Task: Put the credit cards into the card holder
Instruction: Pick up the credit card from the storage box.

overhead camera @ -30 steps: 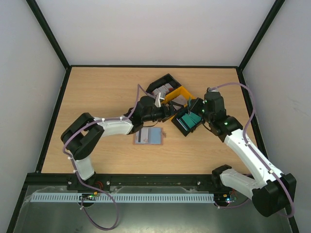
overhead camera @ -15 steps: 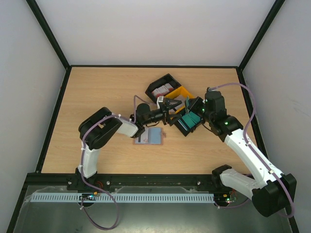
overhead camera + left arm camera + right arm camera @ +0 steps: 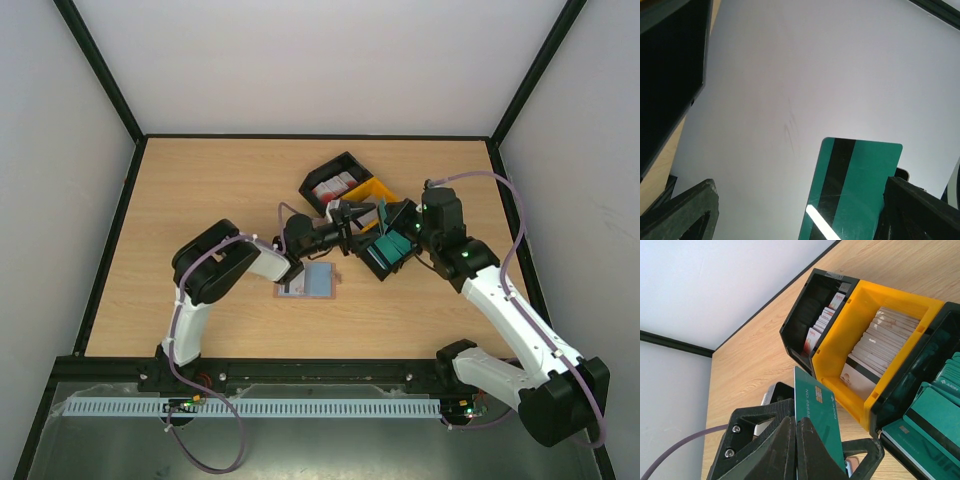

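My right gripper (image 3: 796,440) is shut on a teal credit card (image 3: 822,412) and holds it upright on edge above the table. My left gripper (image 3: 800,215) is open, with one finger (image 3: 757,440) on each side of that card. In the left wrist view the card (image 3: 852,190) shows its dark stripe and stands close to the right finger (image 3: 920,210). In the top view both grippers (image 3: 368,212) meet by the trays. The reddish-brown card holder (image 3: 312,282) lies open on the table, with a whitish striped card (image 3: 290,284) at its left end.
A black tray (image 3: 805,325) holds red-and-white cards (image 3: 345,185), a yellow tray (image 3: 860,310) holds whitish cards, and a black tray (image 3: 940,345) holds teal cards (image 3: 935,410). They stand together below the grippers. Black frame rails edge the table.
My left arm has folded up and its gripper has turned and moved right, coming round the teal card in my right gripper. The right arm has hardly moved.
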Robot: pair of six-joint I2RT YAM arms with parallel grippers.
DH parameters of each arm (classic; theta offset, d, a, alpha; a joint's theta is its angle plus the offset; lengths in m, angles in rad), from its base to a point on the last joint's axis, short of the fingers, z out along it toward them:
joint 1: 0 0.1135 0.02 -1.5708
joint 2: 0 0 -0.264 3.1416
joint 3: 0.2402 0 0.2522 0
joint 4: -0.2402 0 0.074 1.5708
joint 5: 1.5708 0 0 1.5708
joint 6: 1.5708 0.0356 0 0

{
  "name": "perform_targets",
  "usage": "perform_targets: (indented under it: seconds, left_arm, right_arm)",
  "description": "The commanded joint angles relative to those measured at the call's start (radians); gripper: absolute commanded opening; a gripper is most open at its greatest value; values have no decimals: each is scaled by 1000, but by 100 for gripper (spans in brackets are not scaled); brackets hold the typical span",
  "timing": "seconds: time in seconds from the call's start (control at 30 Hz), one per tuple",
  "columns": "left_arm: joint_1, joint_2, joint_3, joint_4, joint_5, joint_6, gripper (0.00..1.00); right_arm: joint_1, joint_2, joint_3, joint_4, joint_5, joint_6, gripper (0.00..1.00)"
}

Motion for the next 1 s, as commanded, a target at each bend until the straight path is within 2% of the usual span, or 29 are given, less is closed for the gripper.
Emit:
perform_targets:
  seconds: [0.0,0.13,0.43,0.67,0.97]
  left_arm:
    - [-15,9,40,173,0,-59,91]
    - [-15,3,46,178,-12,-67,89]
    - [-13,-50,40,82,-6,17,76]
    - [-12,-44,52,79,6,19,66]
    - [-12,-31,73,101,27,6,66]
  right_arm:
    - [-6,3,-19,34,-14,16,2]
    - [-6,7,-25,36,-16,19,2]
    - [-8,2,-36,20,24,25,2]
    - [-8,2,-45,29,24,33,2]
    - [-8,4,-52,42,13,42,2]
